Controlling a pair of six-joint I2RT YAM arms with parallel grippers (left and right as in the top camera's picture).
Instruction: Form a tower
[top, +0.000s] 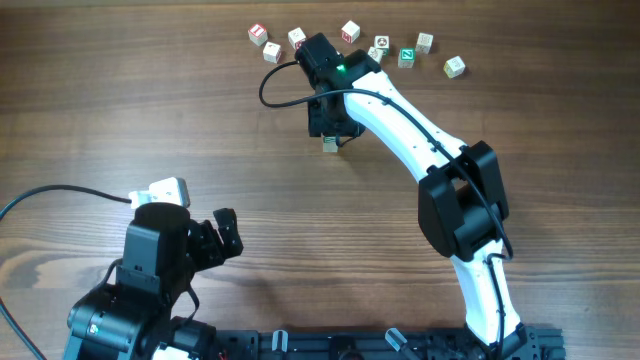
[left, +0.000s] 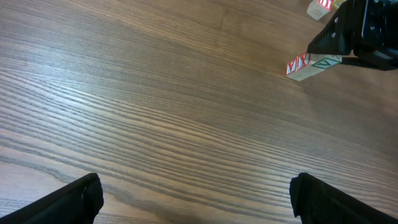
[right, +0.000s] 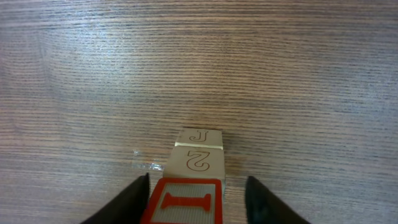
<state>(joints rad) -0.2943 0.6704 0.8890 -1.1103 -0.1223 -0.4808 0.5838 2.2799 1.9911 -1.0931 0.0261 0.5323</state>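
Right tool (right: 196, 186): my two black fingers (right: 134, 202) stand apart on either side of the red-printed top cube (right: 186, 202), whose near face shows a red "I" in a red frame. A strip of desk shows between that cube and the finger on the camera's right, so the tool is not clamped. On the other side I cannot tell touch from near miss. That cube heads the slim column of small pale wooden cubes (right: 198, 158), and the faces beyond it carry an engraved "2" and "J". From my left wrist the column shows red print and a teal-green letter. The column stands on the brown wood-grain desk (top: 150, 100), toward the far side, near the loose scatter of small printed wooden cubes (top: 425, 42) but apart from them. Left tool (left: 196, 186): high over the desk at the near left, well apart from the column, fingers spread wide and holding nothing. A black cable (top: 268, 90) loops beside my right wrist.
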